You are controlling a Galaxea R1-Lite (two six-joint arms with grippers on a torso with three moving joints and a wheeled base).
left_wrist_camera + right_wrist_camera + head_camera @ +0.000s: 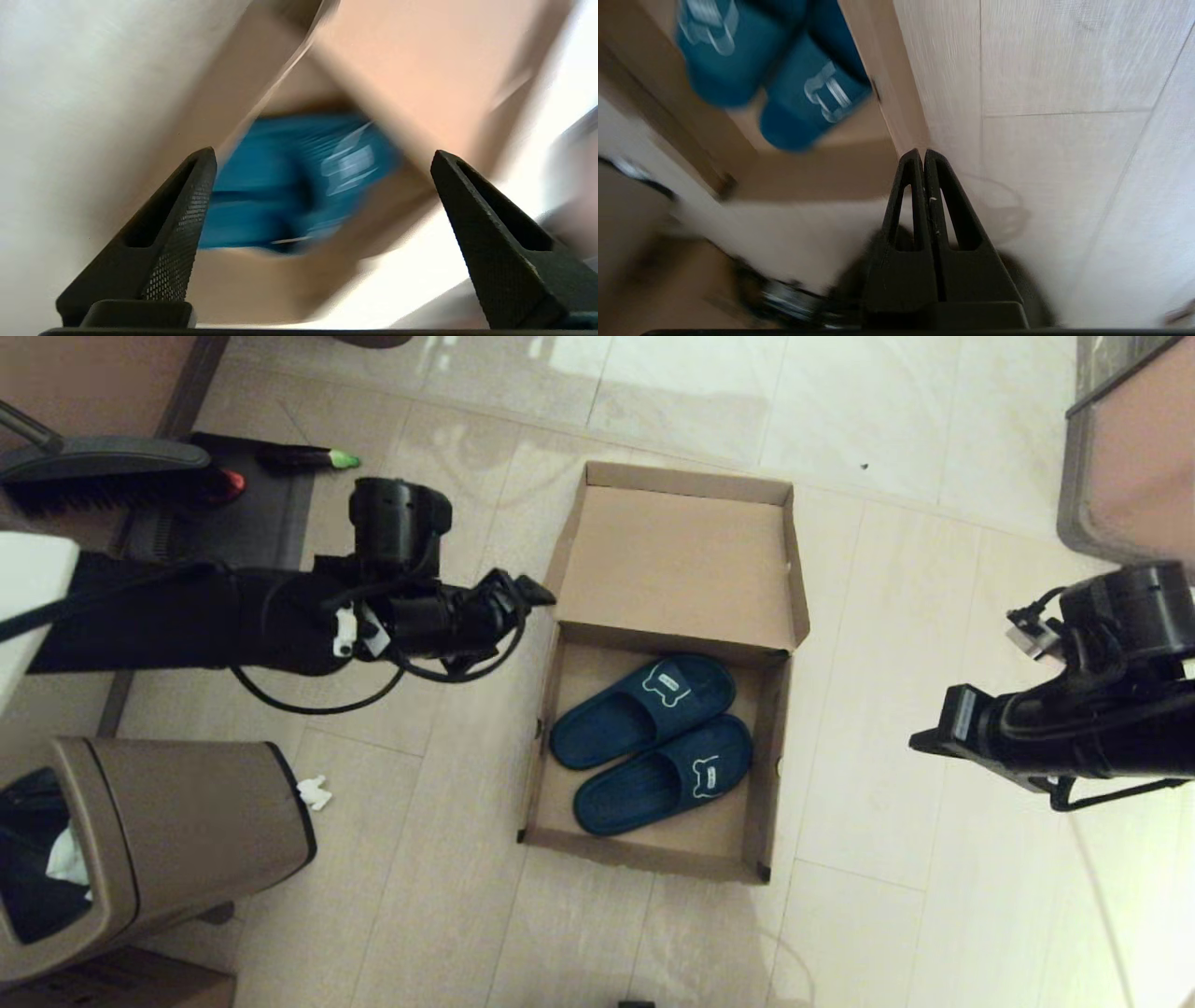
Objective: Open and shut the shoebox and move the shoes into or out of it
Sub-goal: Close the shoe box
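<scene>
Your shoebox (667,667) is plain matte cardboard, lid laid flat open on the glossy tile floor (887,616). Between your pincers, the smooth teal shoes (653,742) lie inside side by side — long axes diagonal. Left pincer (534,595) gapes wide, empty, just beside the lid; right pincer (923,158) is pressed closed, its tip in plain view overhead.

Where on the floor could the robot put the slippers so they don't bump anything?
The floor between the box and the right pincer is bare. The tiles beyond the lid are bare too. Left of the box it is crowded: left pincer, bin, paper scrap.
</scene>
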